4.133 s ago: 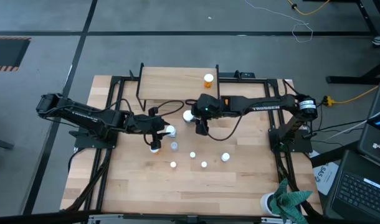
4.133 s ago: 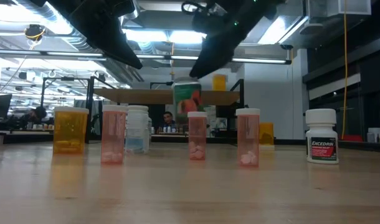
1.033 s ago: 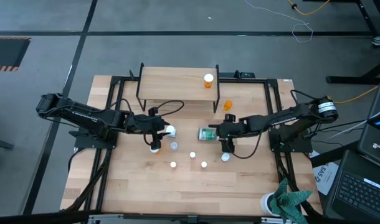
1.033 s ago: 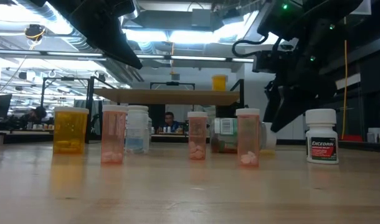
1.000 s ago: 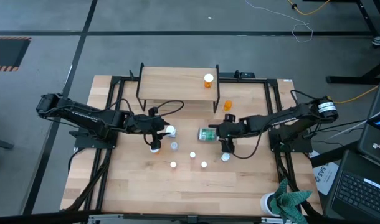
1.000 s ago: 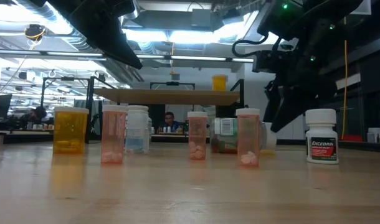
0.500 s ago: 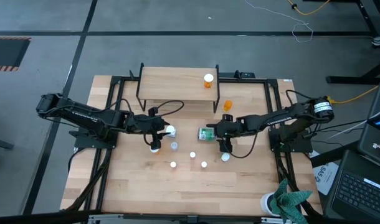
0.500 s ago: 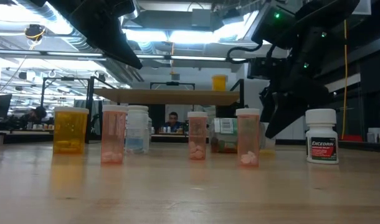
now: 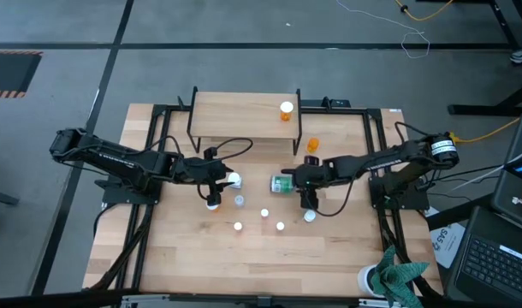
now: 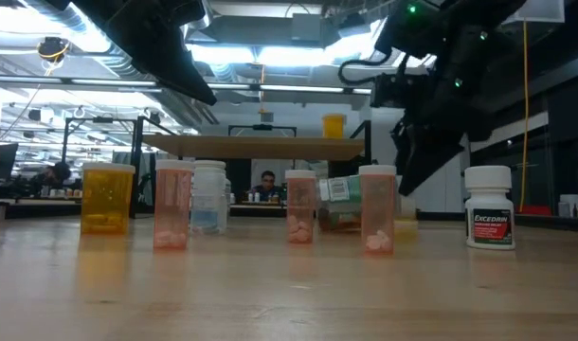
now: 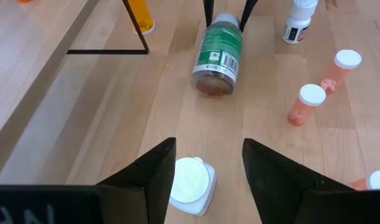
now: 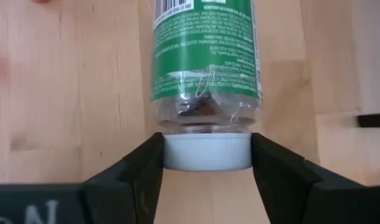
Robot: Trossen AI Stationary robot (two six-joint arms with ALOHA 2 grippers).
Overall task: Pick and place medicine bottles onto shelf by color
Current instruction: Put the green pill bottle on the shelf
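Green bottle (image 12: 205, 62): clear body with a green printed label and barcode, white ribbed cap, some dark contents near the neck. It lies on its side on the table (image 9: 329, 257), in front of the shelf (image 9: 244, 115), roughly mid-table between the two arms.

Right gripper (image 12: 205, 163): fingers sit on either side of the cap and appear to touch it; grip looks made, though contact pressure cannot be confirmed from the wrist view. A second ago the jaws stood just as wide, and the gripper has crept slightly toward the bottle.

Left gripper (image 11: 207, 168): half open, hovering above a white-capped bottle (image 11: 190, 185); unchanged.

One orange bottle (image 9: 285, 110) stands on the shelf, as before.
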